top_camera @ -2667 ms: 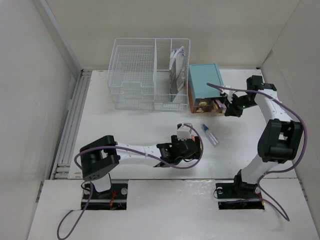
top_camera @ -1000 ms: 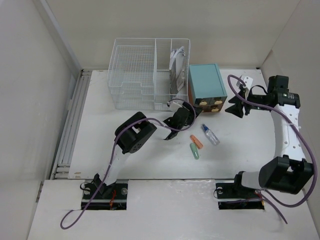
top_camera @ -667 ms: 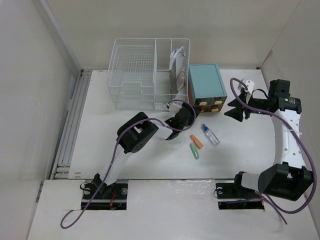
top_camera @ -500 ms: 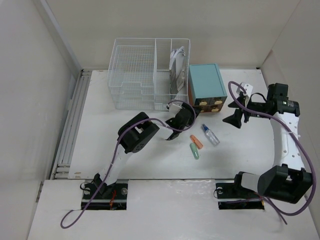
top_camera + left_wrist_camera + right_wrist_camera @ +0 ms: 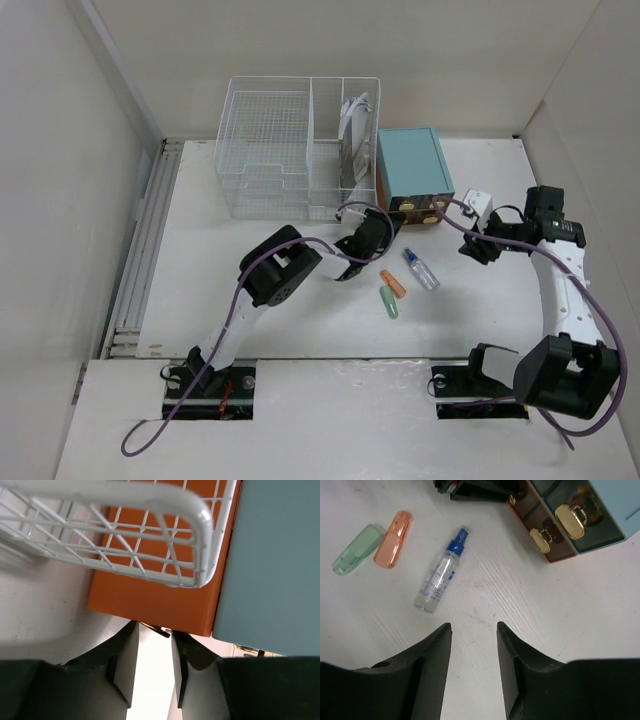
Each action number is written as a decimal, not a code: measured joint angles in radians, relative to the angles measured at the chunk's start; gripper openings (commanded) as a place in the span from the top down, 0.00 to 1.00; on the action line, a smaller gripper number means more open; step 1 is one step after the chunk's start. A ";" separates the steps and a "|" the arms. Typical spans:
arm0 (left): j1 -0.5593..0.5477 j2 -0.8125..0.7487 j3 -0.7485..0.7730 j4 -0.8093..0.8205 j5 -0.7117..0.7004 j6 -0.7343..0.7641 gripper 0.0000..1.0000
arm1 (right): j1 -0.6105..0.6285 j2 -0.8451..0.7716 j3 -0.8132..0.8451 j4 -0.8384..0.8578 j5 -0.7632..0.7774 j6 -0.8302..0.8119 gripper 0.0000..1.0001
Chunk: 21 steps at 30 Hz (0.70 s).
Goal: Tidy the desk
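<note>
While both arms reach over it, the white counter (image 5: 200, 260) is seen filling the view, its grey rail (image 5: 145, 250) along the left edge. A wire basket (image 5: 275, 150) is set at the far edge, with a teal drawer box (image 5: 412, 170) just beside it on the right. The left pincer (image 5: 150, 667) is held slightly spread and empty near the box's orange side. The right pincer (image 5: 472, 650) is spread, empty, over bare counter toward the right edge. A spray bottle (image 5: 440, 582) is laid flat near the centre, an orange cap (image 5: 393, 539) and a green cap (image 5: 359, 549) close together beside it.
</note>
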 measured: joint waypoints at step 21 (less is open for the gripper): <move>-0.015 0.013 0.054 -0.084 -0.026 -0.051 0.80 | 0.092 0.128 -0.034 -0.031 0.038 -0.097 0.26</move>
